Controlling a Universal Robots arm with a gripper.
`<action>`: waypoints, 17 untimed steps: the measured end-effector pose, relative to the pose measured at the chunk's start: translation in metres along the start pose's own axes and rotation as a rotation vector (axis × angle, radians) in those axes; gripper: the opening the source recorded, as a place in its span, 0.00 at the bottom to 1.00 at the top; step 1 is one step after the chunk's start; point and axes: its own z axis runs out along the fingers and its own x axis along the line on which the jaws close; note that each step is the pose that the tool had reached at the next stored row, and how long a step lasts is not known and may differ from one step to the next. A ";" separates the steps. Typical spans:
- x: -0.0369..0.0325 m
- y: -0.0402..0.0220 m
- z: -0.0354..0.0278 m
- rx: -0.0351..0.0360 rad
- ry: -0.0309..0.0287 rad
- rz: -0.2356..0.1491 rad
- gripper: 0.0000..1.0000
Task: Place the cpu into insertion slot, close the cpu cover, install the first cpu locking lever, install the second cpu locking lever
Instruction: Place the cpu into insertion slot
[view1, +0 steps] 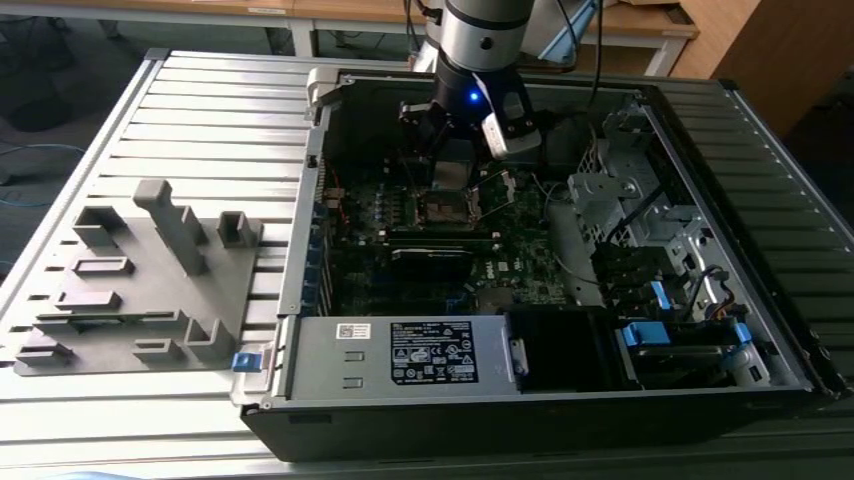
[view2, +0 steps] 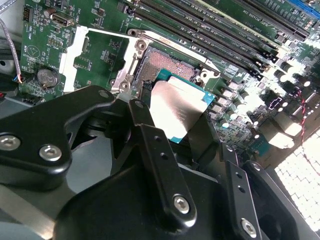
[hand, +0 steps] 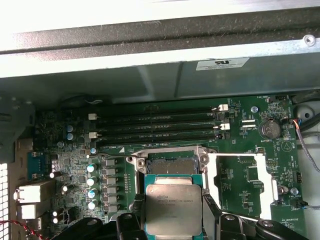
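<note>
My gripper (view1: 455, 160) hangs inside the open computer case, shut on the cpu (hand: 173, 210), a flat square chip with a dull silver top and a green edge. Black fingers (view2: 146, 122) clamp two opposite sides of the cpu (view2: 177, 107). The chip hovers slightly tilted, just above and partly over the insertion slot (hand: 168, 164), a dark square socket with a metal rim. The same insertion slot (view2: 169, 70) lies open on the green motherboard, beside the chip's far edge. The cpu cover and the locking levers are visible around the chip and fingers.
Long black memory slots (hand: 155, 127) run beside the socket, with a row of capacitors (hand: 91, 185) and a coin battery (hand: 270, 129) nearby. The case wall (hand: 150, 70) rises close behind. A power supply (view1: 400, 355), drive cage (view1: 627, 200) and grey fixture (view1: 134, 270) show in the exterior view.
</note>
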 end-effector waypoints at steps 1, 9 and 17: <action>0.0000 0.0000 0.0000 0.0000 0.0000 0.000 0.54; 0.0000 -0.0001 0.0001 -0.0002 -0.0012 0.015 0.54; 0.0000 -0.0001 0.0007 -0.0018 -0.0072 0.093 0.54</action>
